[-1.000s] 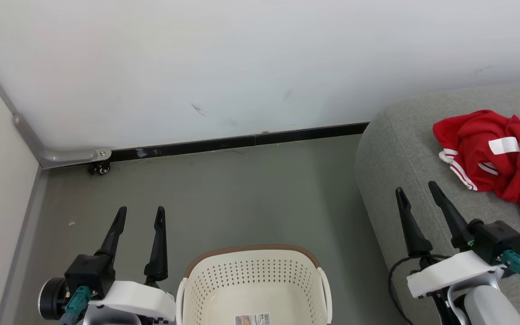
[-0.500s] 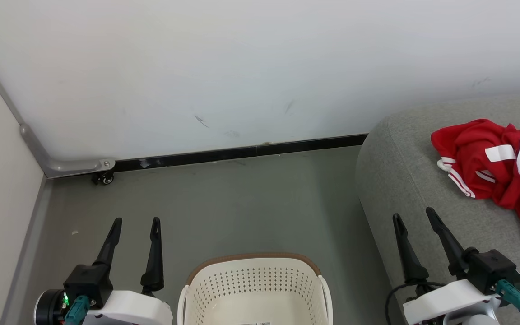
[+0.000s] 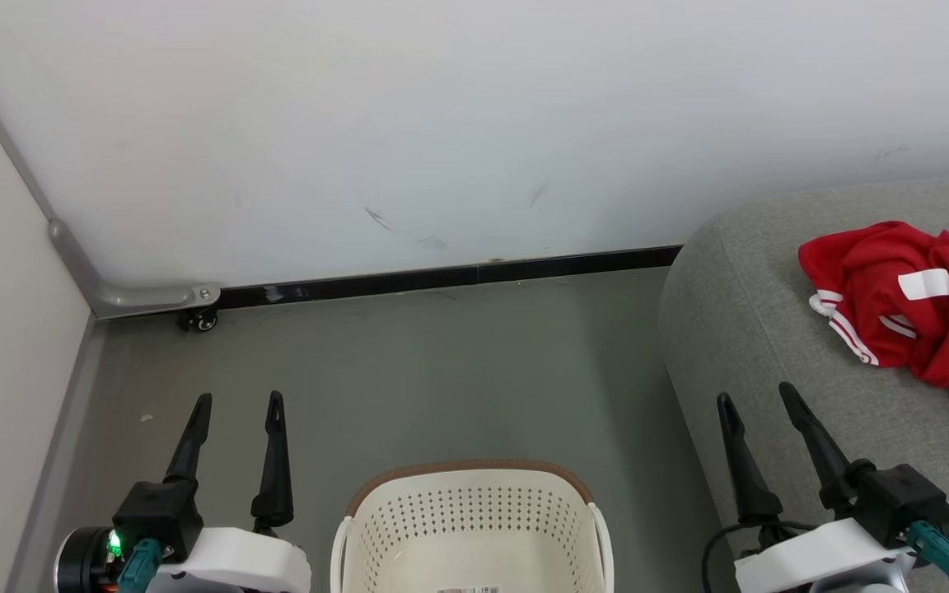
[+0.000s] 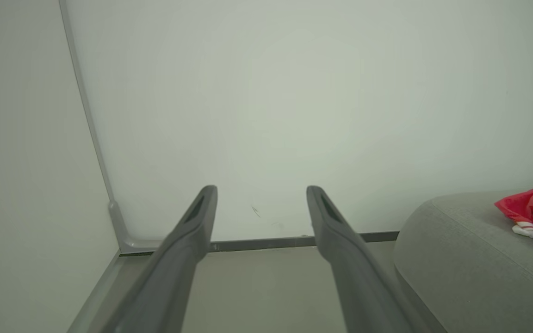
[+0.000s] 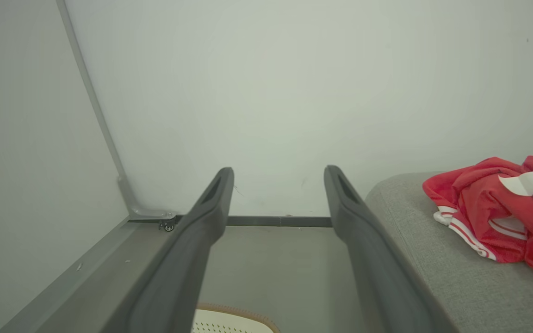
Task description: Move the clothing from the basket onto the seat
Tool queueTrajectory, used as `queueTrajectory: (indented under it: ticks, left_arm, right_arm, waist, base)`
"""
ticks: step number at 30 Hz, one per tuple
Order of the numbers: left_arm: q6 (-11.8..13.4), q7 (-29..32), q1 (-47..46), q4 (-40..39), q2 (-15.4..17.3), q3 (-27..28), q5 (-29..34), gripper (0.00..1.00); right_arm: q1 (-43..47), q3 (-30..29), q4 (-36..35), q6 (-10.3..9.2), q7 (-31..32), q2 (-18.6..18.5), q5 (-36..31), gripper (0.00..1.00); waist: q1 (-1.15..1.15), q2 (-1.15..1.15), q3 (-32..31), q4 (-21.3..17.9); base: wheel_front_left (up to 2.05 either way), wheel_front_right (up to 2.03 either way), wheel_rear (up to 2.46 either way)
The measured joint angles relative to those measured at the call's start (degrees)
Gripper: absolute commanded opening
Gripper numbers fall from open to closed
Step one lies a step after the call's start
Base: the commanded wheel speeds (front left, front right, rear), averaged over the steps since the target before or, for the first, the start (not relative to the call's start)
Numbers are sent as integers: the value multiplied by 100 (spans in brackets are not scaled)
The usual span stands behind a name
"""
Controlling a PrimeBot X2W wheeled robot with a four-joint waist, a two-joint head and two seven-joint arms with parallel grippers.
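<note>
1. Red on grey: shows the bright red soft clothing with white stripes (image 3: 870, 288) bunched in one crumpled heap on top of the large light-grey woven-fabric seat cushion (image 3: 754, 329), toward the right edge of the head view and resting on the upholstery.
2. Places the cream-white perforated plastic basket with a brown rim band (image 3: 474, 519) on the dull grey floor (image 3: 441, 371), at the bottom middle of the head view, between the two arms and just left of the seat's rounded corner. Shows pale perforated walls inside and a sliver of barcode sticker (image 3: 466, 590) on the inner bottom.
3. Shows the left gripper (image 3: 239, 399) above the floor, left of the basket, its two long dark fingers spread wide with only floor and wall seen between them in the left wrist view.
4. Shows the right gripper (image 3: 754, 392) against the seat's near left edge, fingers likewise spread wide, well apart from the clothing, which lies farther up and to the right.
5. Closes the background with a plain white wall (image 3: 441, 123), a black skirting strip (image 3: 441, 278) along its foot, and a small black caster wheel (image 3: 198, 321) under a grey metal bracket (image 3: 153, 295) in the left corner.
</note>
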Motion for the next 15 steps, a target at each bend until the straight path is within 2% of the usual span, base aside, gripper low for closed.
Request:
queueTrajectory:
  ticks: [15]
  left_arm:
    - [49, 0, 2, 32, 1, -33, 183, 100]
  right_arm:
    - [148, -41, -310, 0, 103, 53, -96, 100]
  waist:
    - [0, 0, 114, 17]
  base:
    - [0, 0, 0]
